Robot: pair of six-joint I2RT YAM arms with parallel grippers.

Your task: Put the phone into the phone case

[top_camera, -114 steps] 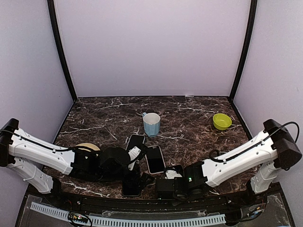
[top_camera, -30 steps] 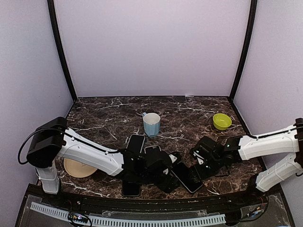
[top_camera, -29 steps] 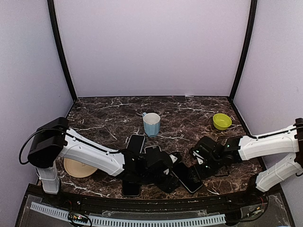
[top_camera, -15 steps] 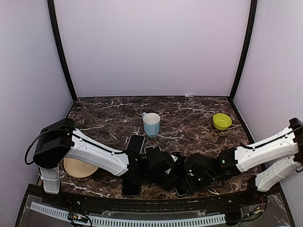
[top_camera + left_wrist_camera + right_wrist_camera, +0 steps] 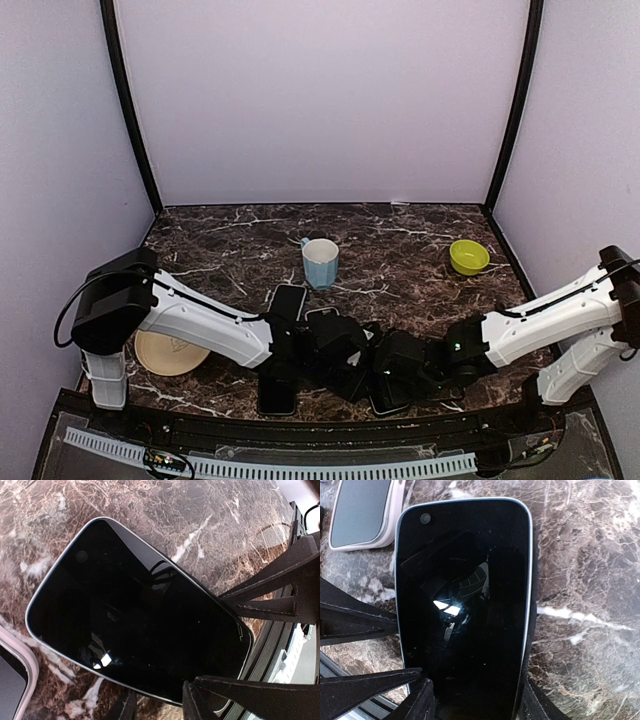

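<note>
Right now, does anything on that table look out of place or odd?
Yes: both grippers, left and right, crowd the same end of one dark-screened phone near the front edge of the table, their fingers nearly interlocked. Whether either truly grips it is unclear. The cup and bowl stand upright; nothing looks spilled.

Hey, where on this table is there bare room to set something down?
The table is bare between the mug and the green bowl, and in the back-left corner behind the plate. The front centre is crowded: the left arm and the right arm meet over the phone.
</note>
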